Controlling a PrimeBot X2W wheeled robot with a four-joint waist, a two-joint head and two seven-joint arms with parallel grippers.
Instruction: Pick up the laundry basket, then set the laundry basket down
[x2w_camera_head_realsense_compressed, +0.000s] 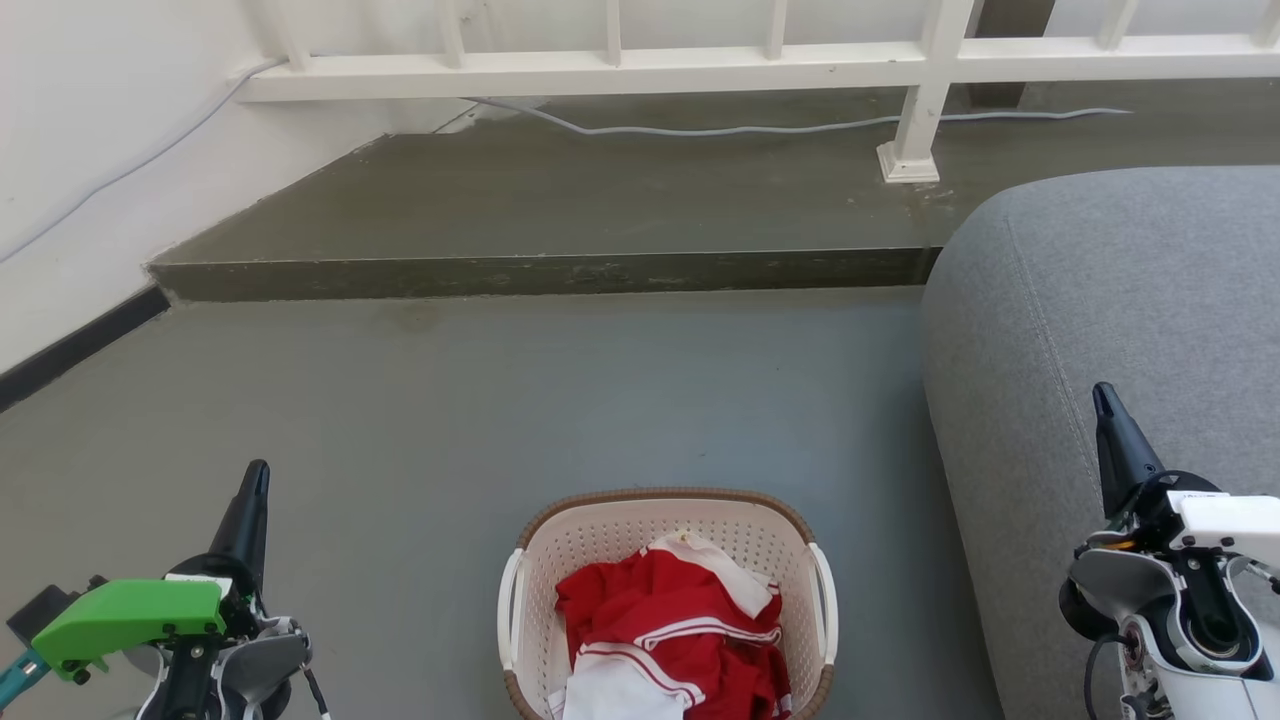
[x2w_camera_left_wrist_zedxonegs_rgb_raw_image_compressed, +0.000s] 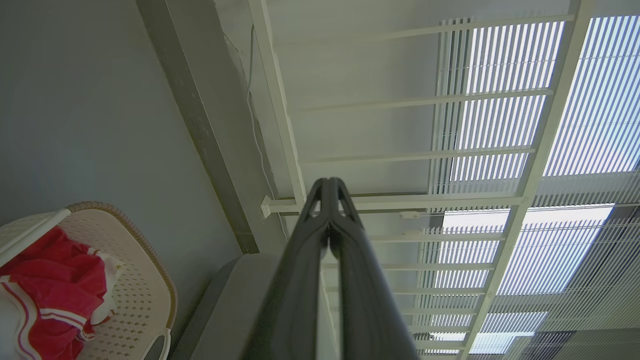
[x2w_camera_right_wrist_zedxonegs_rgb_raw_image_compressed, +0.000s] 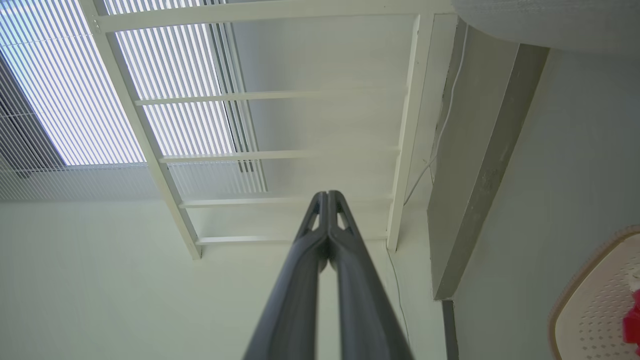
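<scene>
Sitting btw left gripper & right gripper, both pinched: laundry basket

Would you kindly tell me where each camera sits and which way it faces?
Head view: on the head, facing forward and down at the laundry basket and sofa; left gripper and right gripper at the lower corners.
Left wrist view: on the left wrist, facing along its shut fingers toward the railing.
Right wrist view: on the right wrist, shut fingers toward the railing.
Shared: all show the laundry basket.

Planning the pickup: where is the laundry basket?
Head view, bottom centre: the laundry basket sits on the floor between the left gripper and right gripper, beside the grey sofa.
</scene>
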